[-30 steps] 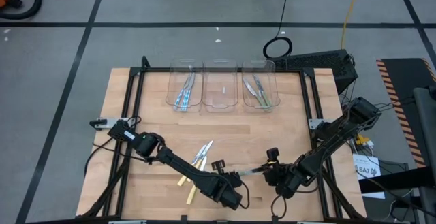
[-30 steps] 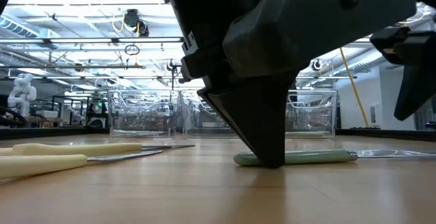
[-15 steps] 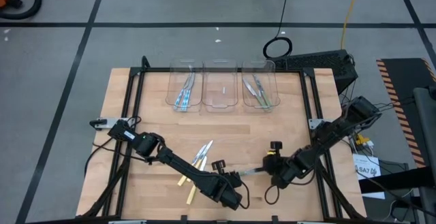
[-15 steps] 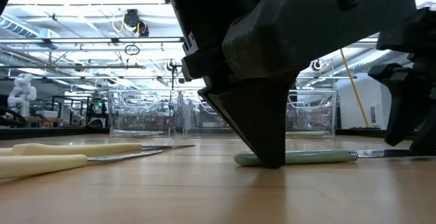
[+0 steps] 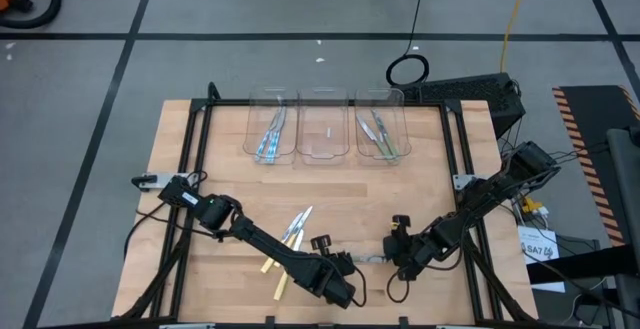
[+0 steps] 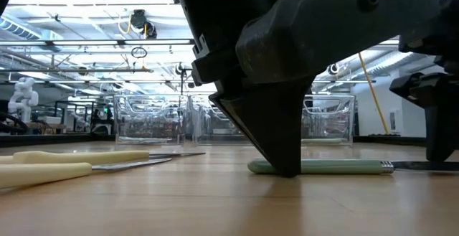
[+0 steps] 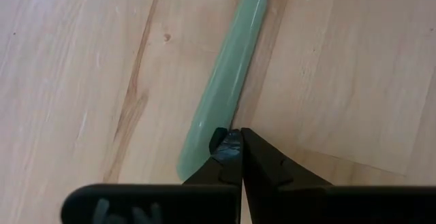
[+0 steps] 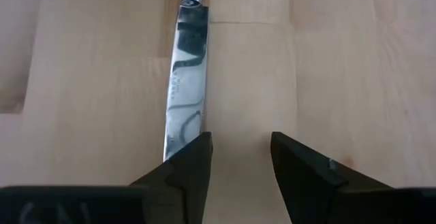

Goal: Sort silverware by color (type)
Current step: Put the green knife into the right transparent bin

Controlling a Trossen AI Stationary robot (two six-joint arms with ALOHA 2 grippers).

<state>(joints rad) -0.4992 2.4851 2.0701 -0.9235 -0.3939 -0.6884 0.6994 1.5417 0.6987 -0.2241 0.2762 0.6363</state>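
Pressing down near the front edge of the counter (image 5: 180, 139): left pincer (image 7: 236, 150), clenched tight with nothing between its fingers, tips touching the end of the green-handled knife (image 7: 228, 74) lying flat on the wood. Hovering low at the other end of that knife: right pincer (image 8: 240, 154), released, one finger (image 8: 189, 163) overlapping the tip of the silvery blade (image 8: 187, 81), the other over bare wood. Lying under the left arm: pale yellow utensils (image 5: 288, 234), together in a loose cluster. Resting in the clear bins (image 5: 325, 99) at the far side: blue-handled pieces (image 5: 272, 134) in the left bin, green-handled pieces (image 5: 381, 134) in the right one.
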